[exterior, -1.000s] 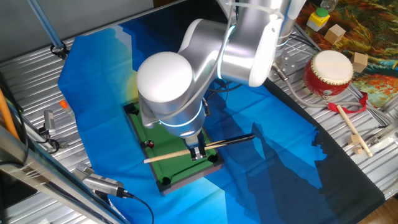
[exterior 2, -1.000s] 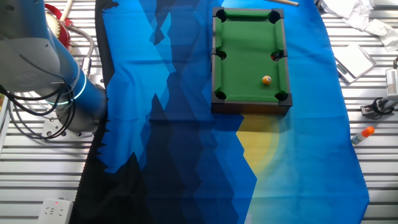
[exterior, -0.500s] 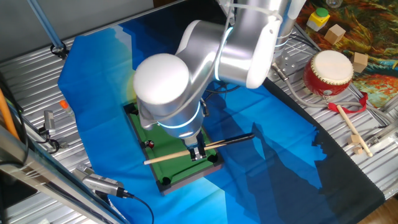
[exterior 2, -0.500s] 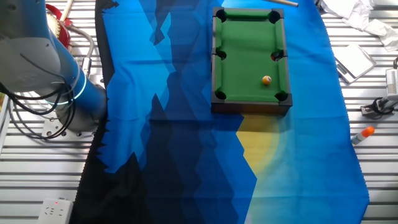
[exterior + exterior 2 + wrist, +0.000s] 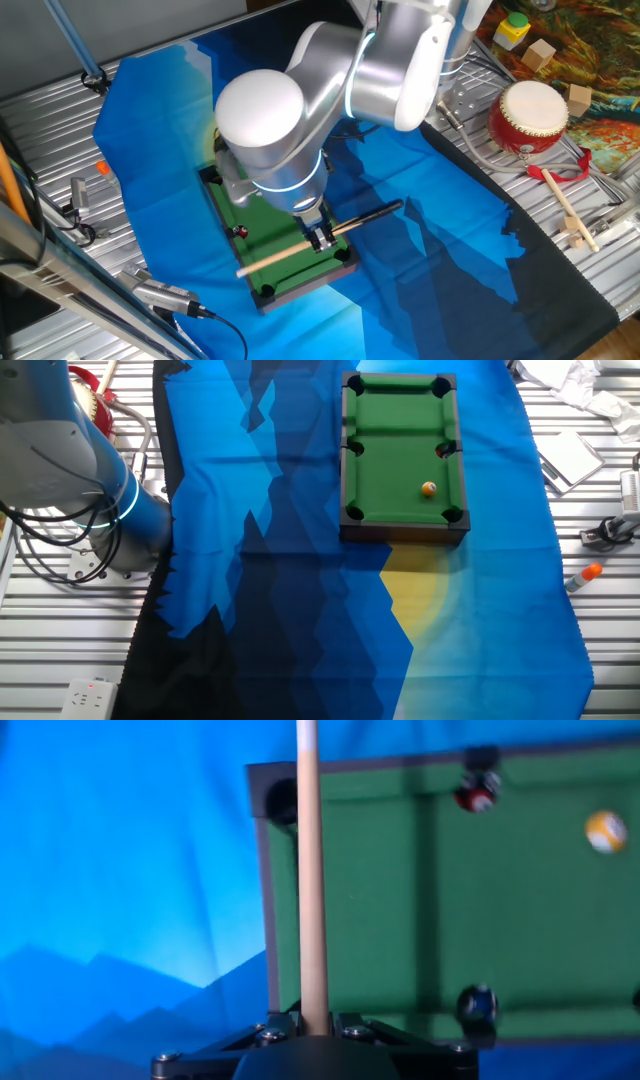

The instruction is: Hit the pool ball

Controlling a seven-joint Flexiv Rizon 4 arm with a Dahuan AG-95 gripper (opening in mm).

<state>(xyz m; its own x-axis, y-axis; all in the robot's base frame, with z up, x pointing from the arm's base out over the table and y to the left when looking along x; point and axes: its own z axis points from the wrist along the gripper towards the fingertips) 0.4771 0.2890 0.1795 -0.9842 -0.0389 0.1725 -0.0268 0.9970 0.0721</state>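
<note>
A small pool table (image 5: pixel 300 289) with green felt stands on a blue cloth. My gripper (image 5: pixel 322 238) hangs over its near end, shut on the wooden cue stick (image 5: pixel 285 254), which lies across the table. In the hand view the cue stick (image 5: pixel 310 870) runs straight up from my gripper (image 5: pixel 314 1018), along the table's left rim (image 5: pixel 262 870). The pool ball (image 5: pixel 606 831), orange-yellow with a pale spot, sits on the felt far to the right of the cue. It also shows in the other fixed view (image 5: pixel 428 488). My arm hides it in the first fixed view.
A red ball (image 5: pixel 475 796) lies by a side pocket and a dark ball (image 5: pixel 478 1004) by the opposite rail. A red drum (image 5: pixel 528 115), a drumstick (image 5: pixel 565 207) and wooden blocks (image 5: pixel 540 55) lie at the right. An orange marker (image 5: pixel 582 573) lies beside the cloth.
My arm has shifted and the cue has swung a little, its thin end lower and its dark butt higher. The cue's end has left the top edge of the other fixed view. The balls have not moved.
</note>
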